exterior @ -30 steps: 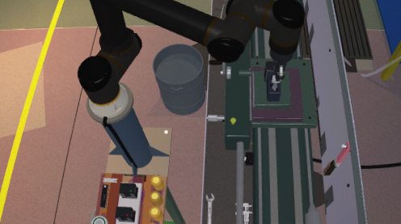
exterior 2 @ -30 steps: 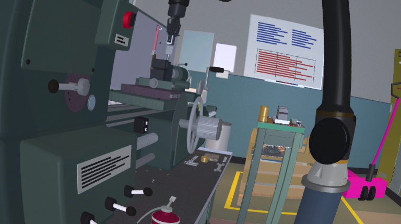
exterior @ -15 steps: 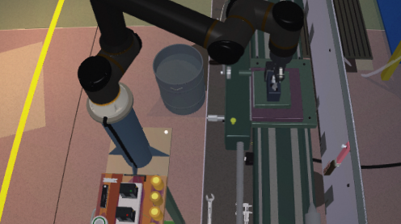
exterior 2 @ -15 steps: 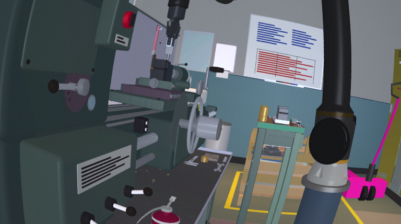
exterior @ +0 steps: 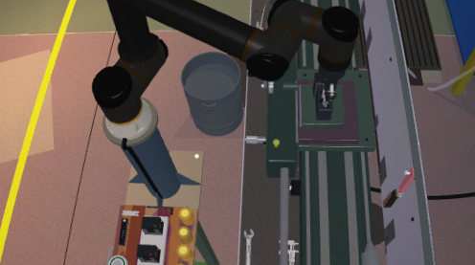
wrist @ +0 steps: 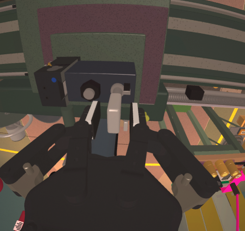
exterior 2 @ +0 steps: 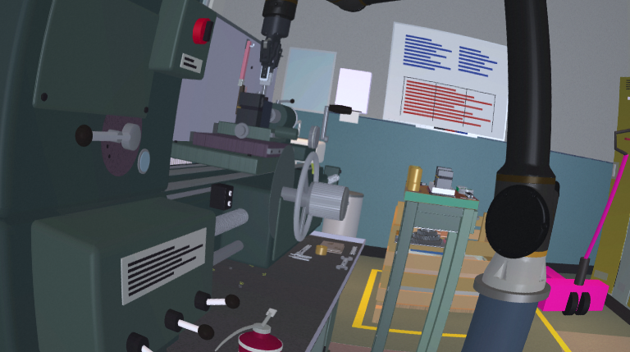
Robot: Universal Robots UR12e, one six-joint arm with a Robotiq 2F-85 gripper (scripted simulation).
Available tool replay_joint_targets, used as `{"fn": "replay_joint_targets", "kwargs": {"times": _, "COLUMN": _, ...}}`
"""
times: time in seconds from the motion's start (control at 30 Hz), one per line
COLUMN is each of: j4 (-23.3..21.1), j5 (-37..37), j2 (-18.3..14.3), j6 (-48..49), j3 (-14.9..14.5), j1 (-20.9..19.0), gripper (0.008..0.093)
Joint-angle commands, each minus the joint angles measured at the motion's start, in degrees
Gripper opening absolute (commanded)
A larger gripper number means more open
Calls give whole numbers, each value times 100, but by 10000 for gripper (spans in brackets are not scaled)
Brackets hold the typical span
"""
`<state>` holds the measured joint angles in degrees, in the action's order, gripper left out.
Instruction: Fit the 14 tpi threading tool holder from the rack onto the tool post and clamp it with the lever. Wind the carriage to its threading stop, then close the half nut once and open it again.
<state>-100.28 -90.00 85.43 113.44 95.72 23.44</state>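
Note:
The pale grey clamp lever sticks out from the top of the dark blue tool post and lies between the fingers of my gripper, which is open and holds nothing. A black tool holder with a blue dot sits against the tool post's left side. The post stands on the green and purple slide of the carriage. From the side, my gripper hangs just above the tool post. The carriage handwheel faces the aisle below.
Behind the lathe a grey splash panel carries a pink tool and a dark holder. A grey bin stands left of the bed. Wrenches lie on the dark tray in front.

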Motion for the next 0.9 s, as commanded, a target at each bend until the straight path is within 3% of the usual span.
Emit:
{"fn": "replay_joint_targets", "kwargs": {"times": 0.0, "j4": -11, "j5": 0, "j2": 1, "j6": 0, "j3": 2, "j1": 0, "gripper": 400}}
{"fn": "replay_joint_targets", "kwargs": {"times": 0.87, "j4": -106, "j5": 0, "j2": -15, "j6": 0, "j3": 80, "j1": 0, "gripper": 400}}
